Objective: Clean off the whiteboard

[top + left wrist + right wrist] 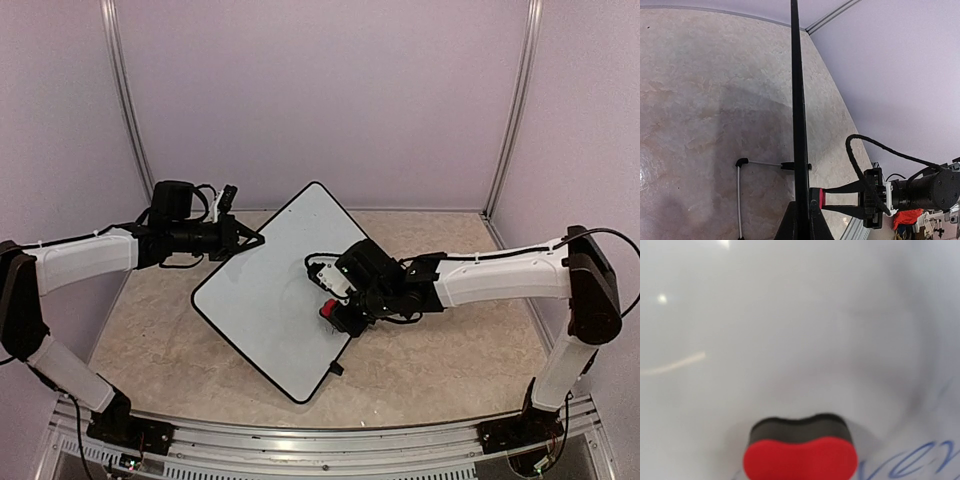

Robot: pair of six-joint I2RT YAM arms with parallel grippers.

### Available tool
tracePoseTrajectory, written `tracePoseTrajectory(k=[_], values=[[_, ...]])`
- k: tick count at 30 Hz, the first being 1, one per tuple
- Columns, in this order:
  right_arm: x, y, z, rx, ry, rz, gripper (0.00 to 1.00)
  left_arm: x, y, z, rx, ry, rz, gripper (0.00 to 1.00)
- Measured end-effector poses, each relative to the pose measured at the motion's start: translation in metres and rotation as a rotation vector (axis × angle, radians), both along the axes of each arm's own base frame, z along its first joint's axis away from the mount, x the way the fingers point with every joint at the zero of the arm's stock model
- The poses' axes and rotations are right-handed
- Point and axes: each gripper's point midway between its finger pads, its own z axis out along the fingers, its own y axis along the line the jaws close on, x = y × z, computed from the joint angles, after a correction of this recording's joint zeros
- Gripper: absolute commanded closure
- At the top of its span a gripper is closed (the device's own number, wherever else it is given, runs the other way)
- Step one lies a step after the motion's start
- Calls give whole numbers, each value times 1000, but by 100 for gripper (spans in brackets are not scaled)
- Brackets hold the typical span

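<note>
One whiteboard [262, 290]; one red eraser [800, 460]; two arms: left arm [85, 262], right arm [500, 280].

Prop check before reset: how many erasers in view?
1. The red eraser sits in the right tool, against the whiteboard near its right edge. Others could be hidden beneath it.

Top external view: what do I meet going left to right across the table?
The left arm → whiteboard → red eraser, on the board's right part → right arm.
</note>
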Motion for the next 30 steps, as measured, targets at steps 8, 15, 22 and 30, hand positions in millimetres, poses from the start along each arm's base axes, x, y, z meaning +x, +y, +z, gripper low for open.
tracePoseTrajectory(k=[8, 15, 22, 30], values=[[5, 3, -1, 42, 13, 1, 80, 2, 3, -2, 4, 6, 12, 100], [-18, -9, -19, 23, 52, 11, 80, 2, 3, -2, 3, 5, 10, 100], [-34, -28, -40, -9, 105, -5, 80, 1, 2, -2, 2, 5, 8, 100], [-36, -28, -38, -14, 114, -5, 80, 1, 2, -1, 1, 4, 6, 100]])
